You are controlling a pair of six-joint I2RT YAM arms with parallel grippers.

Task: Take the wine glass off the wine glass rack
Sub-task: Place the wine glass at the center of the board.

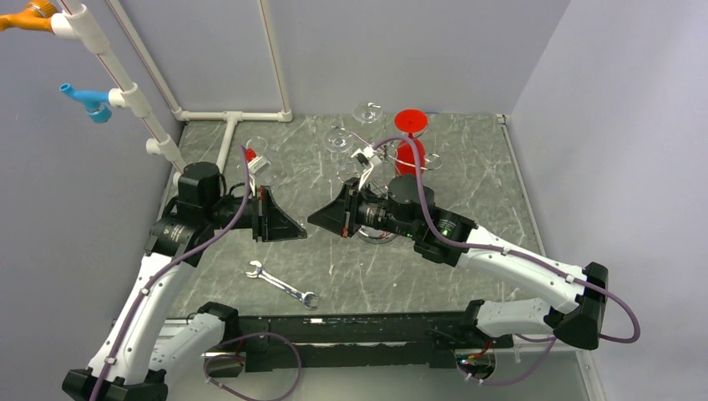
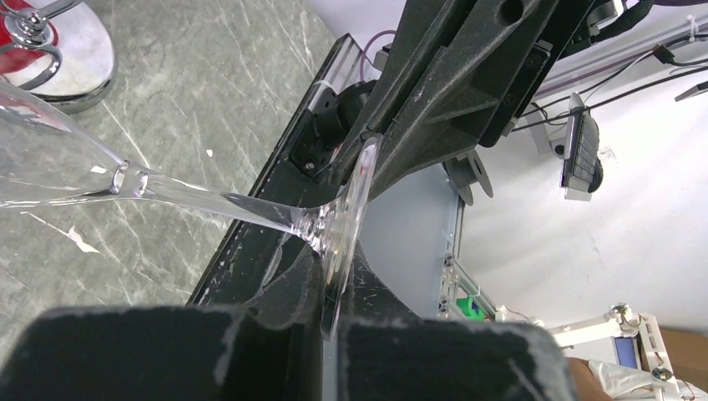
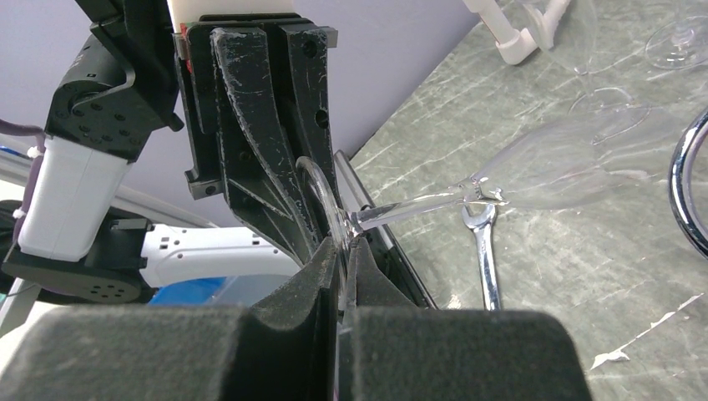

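Left gripper is clenched on the rim of the foot of the wine glass. We note the glass tilted bowl-down above the table. Right gripper pinches the foot's opposite rim. The bowl slants down toward the table, and the foot is off the wine glass rack's arms.

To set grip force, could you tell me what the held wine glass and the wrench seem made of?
The wine glass: clear, smooth glass, perhaps plastic; the veined table shows through it. The wrench: bright silvery metal, probably steel, from its glints.
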